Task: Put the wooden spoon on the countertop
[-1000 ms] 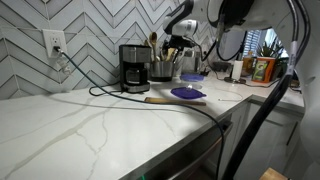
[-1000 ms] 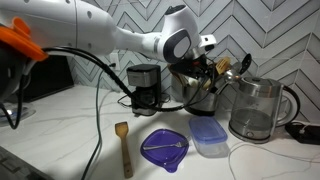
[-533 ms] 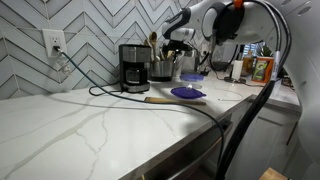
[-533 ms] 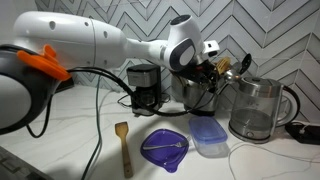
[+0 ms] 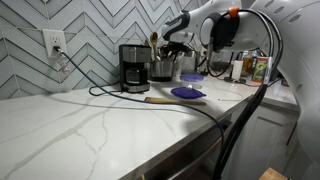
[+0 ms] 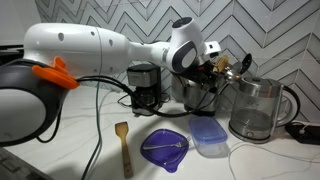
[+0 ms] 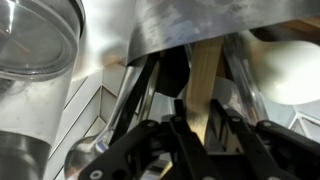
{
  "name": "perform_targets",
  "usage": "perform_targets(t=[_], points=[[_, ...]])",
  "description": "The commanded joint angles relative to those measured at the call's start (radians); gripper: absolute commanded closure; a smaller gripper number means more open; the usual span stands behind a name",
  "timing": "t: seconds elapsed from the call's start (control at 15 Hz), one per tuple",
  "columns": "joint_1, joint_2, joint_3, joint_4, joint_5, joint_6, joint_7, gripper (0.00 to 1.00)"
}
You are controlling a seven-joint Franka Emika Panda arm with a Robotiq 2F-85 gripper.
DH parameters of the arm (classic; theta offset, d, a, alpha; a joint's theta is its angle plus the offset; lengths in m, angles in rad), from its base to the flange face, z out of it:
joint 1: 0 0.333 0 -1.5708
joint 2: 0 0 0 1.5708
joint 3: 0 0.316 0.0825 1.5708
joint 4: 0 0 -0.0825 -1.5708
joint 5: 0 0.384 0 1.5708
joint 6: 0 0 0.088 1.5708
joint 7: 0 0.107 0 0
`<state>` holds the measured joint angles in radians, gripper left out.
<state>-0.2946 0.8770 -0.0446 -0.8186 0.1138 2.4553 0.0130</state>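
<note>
Two black fingers (image 7: 183, 126) reach in from the bottom of my wrist view and straddle a pale wooden handle, the wooden spoon (image 7: 203, 82). The handle runs straight between them toward a shiny metal utensil holder (image 7: 200, 25). The fingers sit right against its sides, but I cannot tell whether they are pressing on it or only flanking it. The spoon's bowl is out of sight in this view. Dark utensil handles (image 7: 172, 72) lie just beside the wooden one.

In both exterior views the white arm (image 6: 90, 50) stretches across the bench (image 6: 60, 140), a white marble-look surface with grey veins, and its fingers (image 6: 209, 70) hang over the metal holder (image 6: 200, 96), among the utensils standing in it. So the spoon is in the holder, not on the bench.

A black coffee maker (image 6: 146, 85) stands just beside the holder, and a glass kettle (image 6: 258, 108) on its far side. Nearer the camera lie a purple plate (image 6: 165, 148), a clear container with a blue lid (image 6: 208, 138) beside it, and a pale flat spatula (image 6: 123, 146).
</note>
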Motion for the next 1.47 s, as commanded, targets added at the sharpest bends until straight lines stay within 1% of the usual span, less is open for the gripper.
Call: perform_targets(t=[0.0, 0.27, 1.0, 1.4], points=[[-0.012, 0.032, 0.017, 0.057, 0.013, -0.005, -0.013, 0.93], [-0.004, 0.008, 0.010, 0.048, 0.004, -0.006, -0.013, 0.93], [0.010, -0.047, 0.005, 0.069, -0.001, 0.010, -0.018, 0.93], [0.044, -0.125, -0.054, 0.031, -0.039, -0.015, 0.069, 0.93]])
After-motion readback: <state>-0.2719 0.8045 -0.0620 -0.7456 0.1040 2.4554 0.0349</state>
